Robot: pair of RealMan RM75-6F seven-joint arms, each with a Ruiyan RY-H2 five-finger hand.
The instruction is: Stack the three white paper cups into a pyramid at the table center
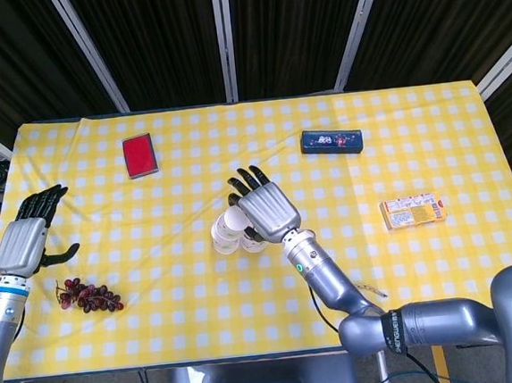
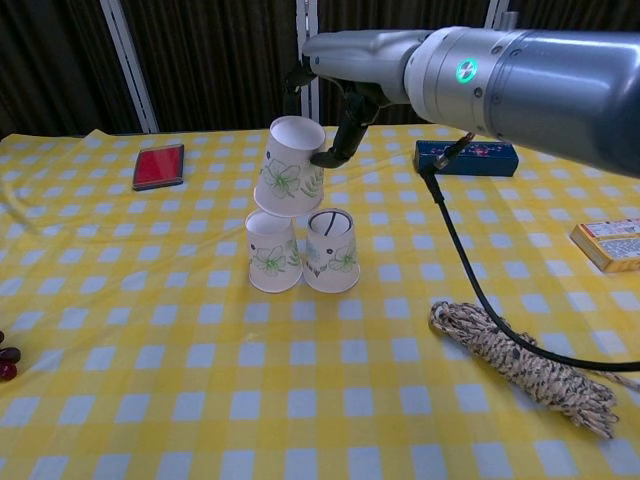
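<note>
The right hand (image 2: 335, 95) holds the third cup (image 2: 291, 167) upside down and slightly tilted, its fingers (image 1: 245, 180) curled round the far side. That cup hangs just above the two cups on the table, its rim close over or touching the left cup (image 2: 272, 251); which, I cannot tell. The right cup (image 2: 332, 250) stands touching the left one, both upside down near the middle of the yellow checked table (image 2: 150, 380). A coil of rope (image 2: 520, 365) lies on the near right of the pair, a dark blue box (image 2: 467, 157) behind them to the right, a red case (image 2: 159, 165) behind them to the left, and a yellow packet (image 1: 413, 212) far right. Well to the left of the cups, the left hand (image 1: 27, 238) is empty with fingers spread, beyond and to the left of a bunch of grapes (image 1: 88, 296).
</note>
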